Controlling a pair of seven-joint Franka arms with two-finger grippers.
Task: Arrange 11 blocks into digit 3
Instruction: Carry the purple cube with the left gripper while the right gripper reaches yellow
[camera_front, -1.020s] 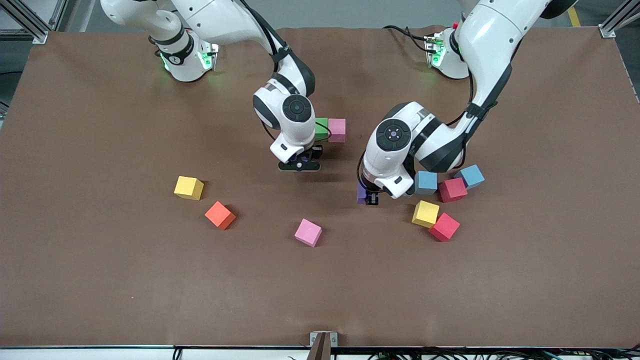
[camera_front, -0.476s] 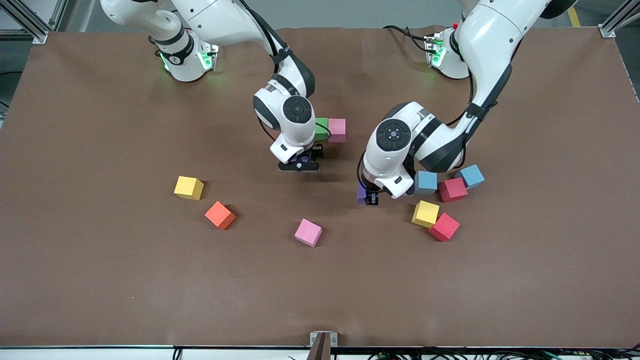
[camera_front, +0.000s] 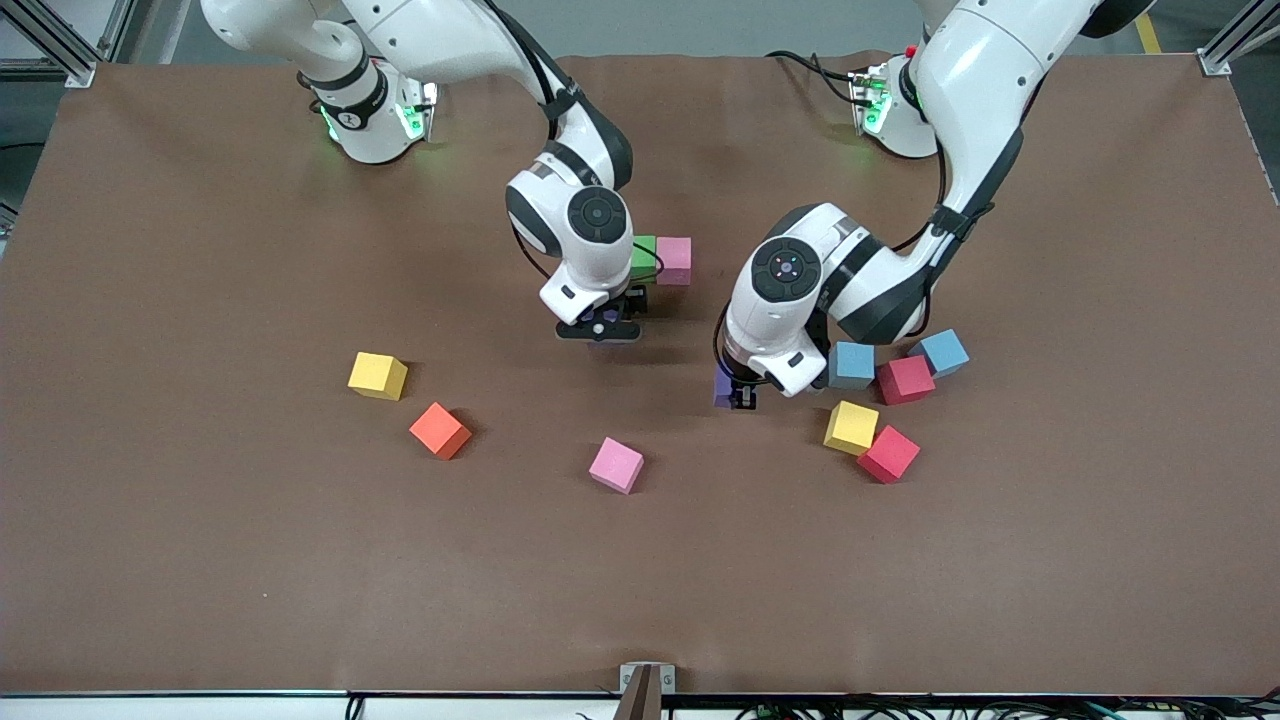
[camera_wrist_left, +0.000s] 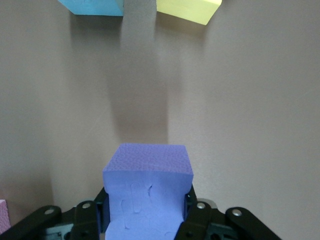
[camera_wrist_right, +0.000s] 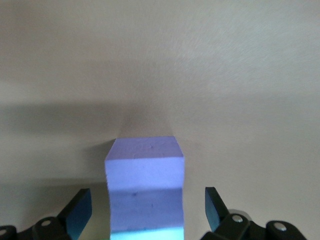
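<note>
a brown table (camera_front: 200, 560) is filling the front view, with two white arms reaching in from the top of the frame. just above the middle of the frame, the right gripper (camera_front: 598, 331) is hanging low, its jaws standing wide on either side of a purple block (camera_wrist_right: 145, 192) without touching it, as the right wrist view is showing. directly above it in the frame, a green block (camera_front: 643, 258) and a pink block (camera_front: 674, 260) are sitting side by side and touching, with the arm partly covering the green one. a little lower and toward the frame's right, the left gripper (camera_front: 741, 397) is pinching a second purple block (camera_front: 723, 389) narrowly between its fingers; whether that block is resting on the table cannot be told.

at the middle right of the frame, loose blocks are clustering: a grey-blue block (camera_front: 852, 365), a red block (camera_front: 905, 379) and a blue block (camera_front: 944, 352) in a close row, and just below them a yellow block (camera_front: 851, 427) touching another red block (camera_front: 888, 454). a lone pink block (camera_front: 616, 465) is lying below the centre. at the middle left of the frame, another yellow block (camera_front: 377, 376) and an orange block (camera_front: 440, 430) are lying near each other but apart.
</note>
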